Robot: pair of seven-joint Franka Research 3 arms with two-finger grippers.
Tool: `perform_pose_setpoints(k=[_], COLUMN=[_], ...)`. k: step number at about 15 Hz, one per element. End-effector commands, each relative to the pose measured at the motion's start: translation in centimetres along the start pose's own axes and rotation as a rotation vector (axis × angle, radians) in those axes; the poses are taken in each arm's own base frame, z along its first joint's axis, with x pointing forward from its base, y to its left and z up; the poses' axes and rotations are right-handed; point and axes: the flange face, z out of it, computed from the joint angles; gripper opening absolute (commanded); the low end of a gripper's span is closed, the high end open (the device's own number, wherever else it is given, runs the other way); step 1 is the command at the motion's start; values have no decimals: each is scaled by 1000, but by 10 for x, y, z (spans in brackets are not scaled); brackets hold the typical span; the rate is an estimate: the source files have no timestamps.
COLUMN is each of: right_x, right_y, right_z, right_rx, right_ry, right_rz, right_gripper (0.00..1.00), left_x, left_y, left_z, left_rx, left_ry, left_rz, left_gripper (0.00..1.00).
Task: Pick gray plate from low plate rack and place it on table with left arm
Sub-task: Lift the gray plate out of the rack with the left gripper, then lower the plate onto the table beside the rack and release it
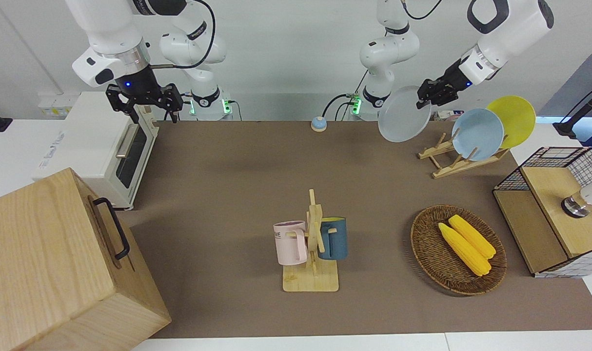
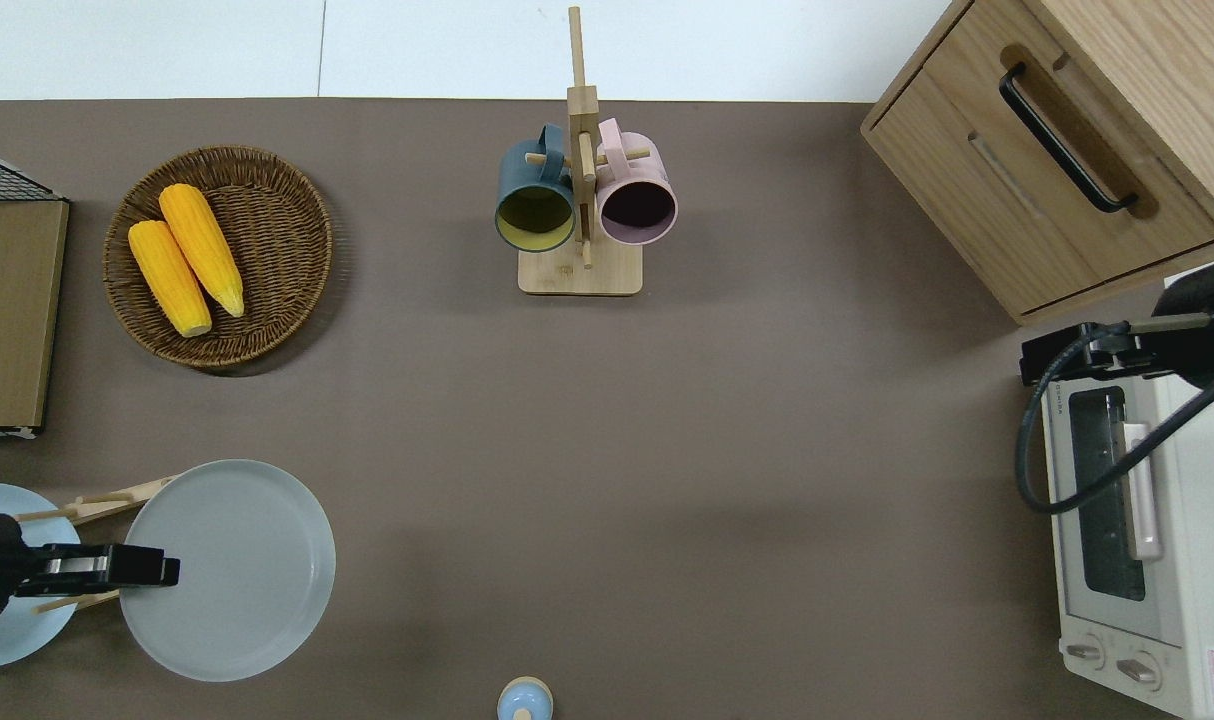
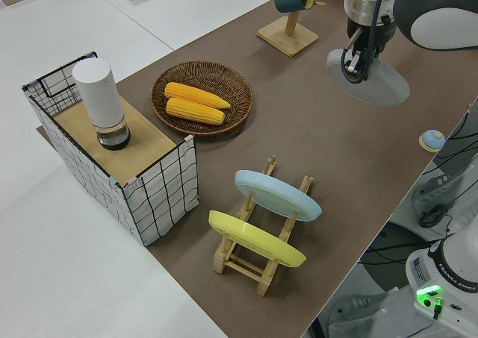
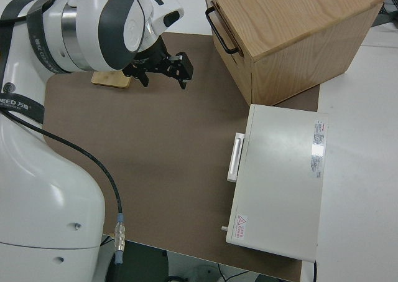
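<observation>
I had the gray plate pinched by its rim in my left gripper, closed on the edge that faces the low plate rack. The plate was already out of the rack and up in the air, over bare worktop just beside the rack, toward my edge of the worktop and the left arm's end of it.

What the coming move turned on, as I judged it, was the plate's lean. From the gripper the plate stretched away toward the middle of the worktop, so all its weight hung out to one side of my grip. In the front view it stood tilted, its face turned partly outward and its lower edge clear of the surface. I reckoned it had to be leveled and lowered straight down, with the rack kept well off the trailing rim.

The overhead view showed the plate as a nearly full circle and hid that tilt; it did show that the ground under it was bare, with the small blue knob apart from it at my edge. The left side view showed the rack with the light blue plate and the yellow plate resting in it, and the peg slots nearest the gray plate vacant. My right arm was parked, its gripper spread open.
</observation>
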Motion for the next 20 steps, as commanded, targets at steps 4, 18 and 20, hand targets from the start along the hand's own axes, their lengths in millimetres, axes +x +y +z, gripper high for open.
perform_pose_setpoints(k=[4,18,20], right_x=[0,0,0], right_y=[-1,-1,-1], right_z=[-1,-1,-1], right_rx=[3,3,3], right_ry=[-3,-3,-3], right_rz=[3,3,3], right_gripper=[983,983,983], left_x=[34,35,34], left_y=[-32,-106,-113], left_z=[40,161,184], left_rx=[-104,-248,-285], left_ry=[-47,35,45], left_rz=[48,128,145], left_gripper=[0,0,0])
